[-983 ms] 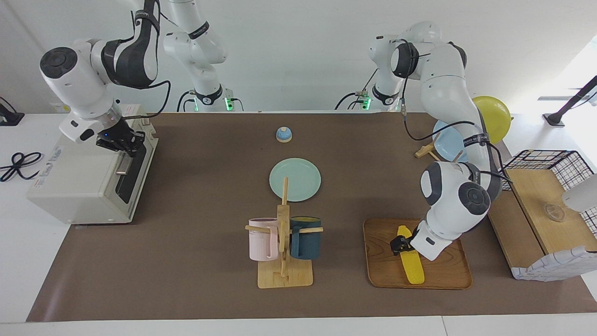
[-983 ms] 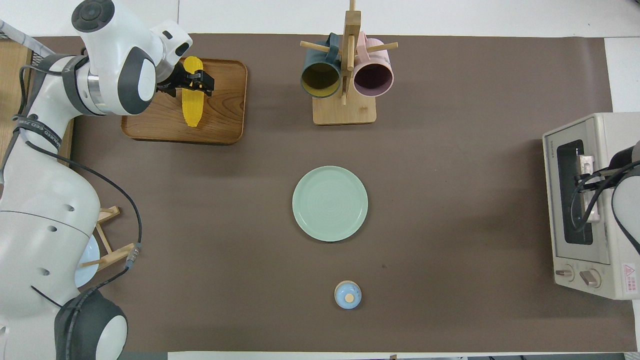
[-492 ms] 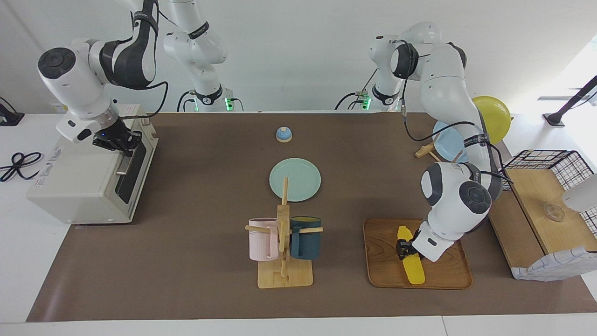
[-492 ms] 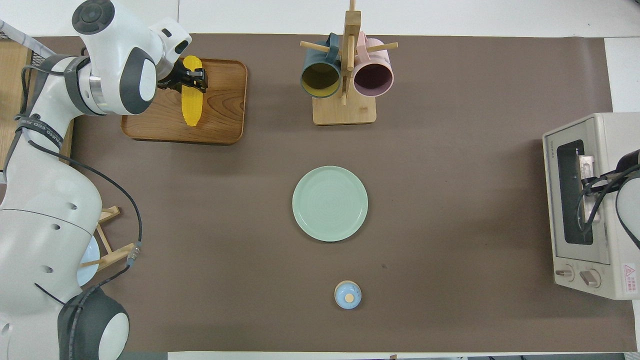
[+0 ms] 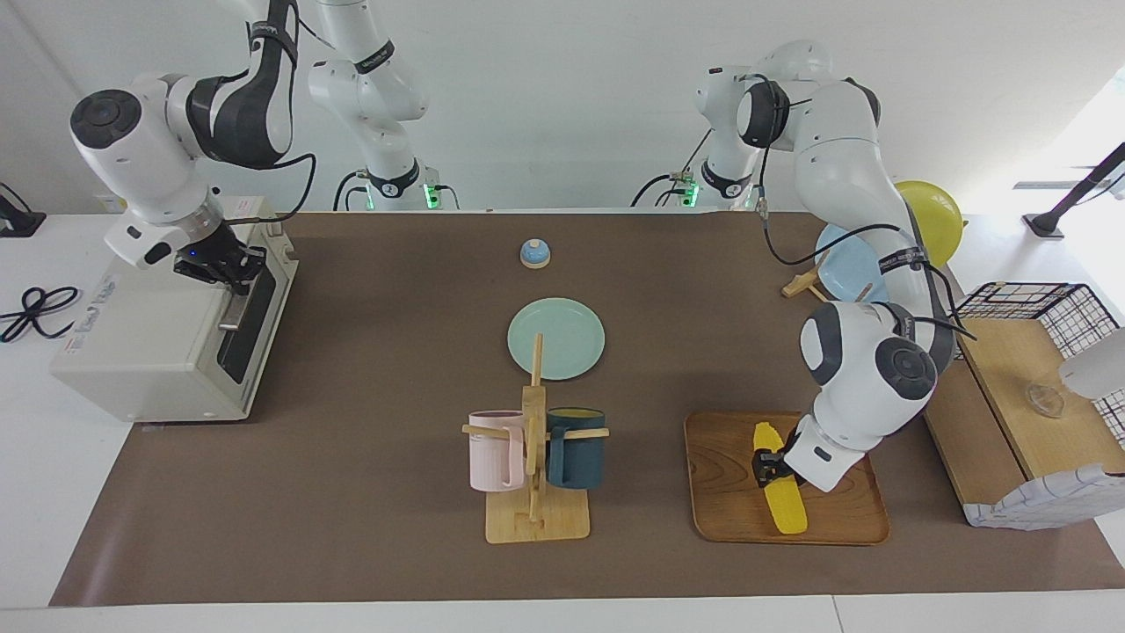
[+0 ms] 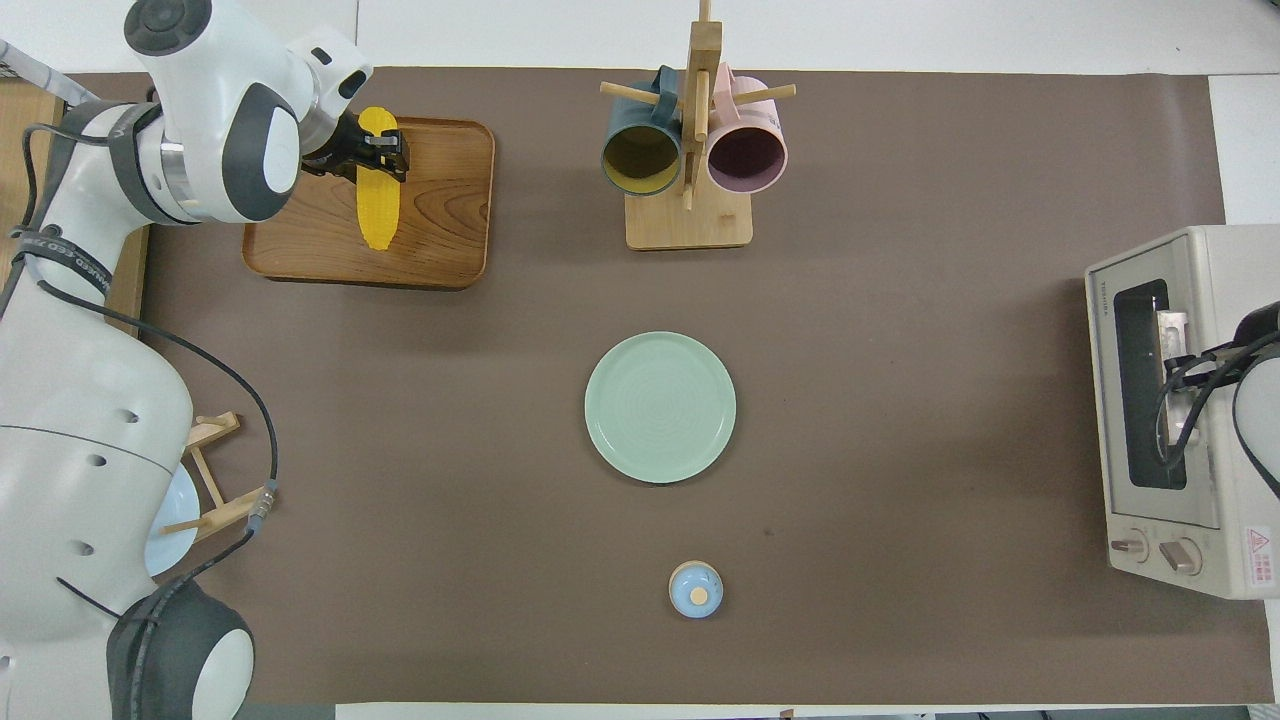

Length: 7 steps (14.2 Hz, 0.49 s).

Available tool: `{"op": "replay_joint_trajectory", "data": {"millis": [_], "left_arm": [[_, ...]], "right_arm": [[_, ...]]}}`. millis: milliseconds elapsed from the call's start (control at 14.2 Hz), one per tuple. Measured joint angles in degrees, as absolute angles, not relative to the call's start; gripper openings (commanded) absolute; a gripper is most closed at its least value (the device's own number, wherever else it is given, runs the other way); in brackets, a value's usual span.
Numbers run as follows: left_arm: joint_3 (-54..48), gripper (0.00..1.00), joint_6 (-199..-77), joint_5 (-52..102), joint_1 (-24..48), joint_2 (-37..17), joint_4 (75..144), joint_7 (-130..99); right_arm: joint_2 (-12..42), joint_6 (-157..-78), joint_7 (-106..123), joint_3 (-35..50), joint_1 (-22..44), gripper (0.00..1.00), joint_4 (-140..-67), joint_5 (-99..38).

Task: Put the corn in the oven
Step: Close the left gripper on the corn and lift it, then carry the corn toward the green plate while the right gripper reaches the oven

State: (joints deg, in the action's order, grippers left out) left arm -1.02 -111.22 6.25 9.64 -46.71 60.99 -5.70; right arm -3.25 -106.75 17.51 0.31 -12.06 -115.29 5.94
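A brown mat covers the table (image 5: 369,492), and most things stand on that mat. The wooden tray (image 5: 725,505) sits toward the left arm's end, the oven (image 5: 149,352) at the right arm's end (partly off the mat's edge). Between them stand the mug rack (image 5: 536,514), the green plate (image 5: 556,338) nearer to the robots, and the small blue bell (image 5: 534,253) nearest of all. A wire-and-wood basket shelf (image 5: 1011,369) lies beside the tray.

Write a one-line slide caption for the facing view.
Left gripper at the corn on the wooden tray; right gripper at the closed oven's door handle.
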Motion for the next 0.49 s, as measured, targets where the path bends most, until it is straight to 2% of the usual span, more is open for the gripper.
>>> {"op": "replay_joint_trajectory", "data": {"millis": [211, 492], "left_arm": [[-1.29, 0.00, -107.18, 7.13, 11.56, -38.69, 64.14, -12.15], [-1.59, 0.00, -106.52, 7.54, 17.60, -25.13, 78.62, -20.77]], "right_arm": [[-3.84, -107.66, 16.69, 0.51, -11.42, 0.00, -116.32, 5.94], [-3.77, -108.27, 11.29, 1.01, -7.91, 0.00, -117.79, 5.83]]}}
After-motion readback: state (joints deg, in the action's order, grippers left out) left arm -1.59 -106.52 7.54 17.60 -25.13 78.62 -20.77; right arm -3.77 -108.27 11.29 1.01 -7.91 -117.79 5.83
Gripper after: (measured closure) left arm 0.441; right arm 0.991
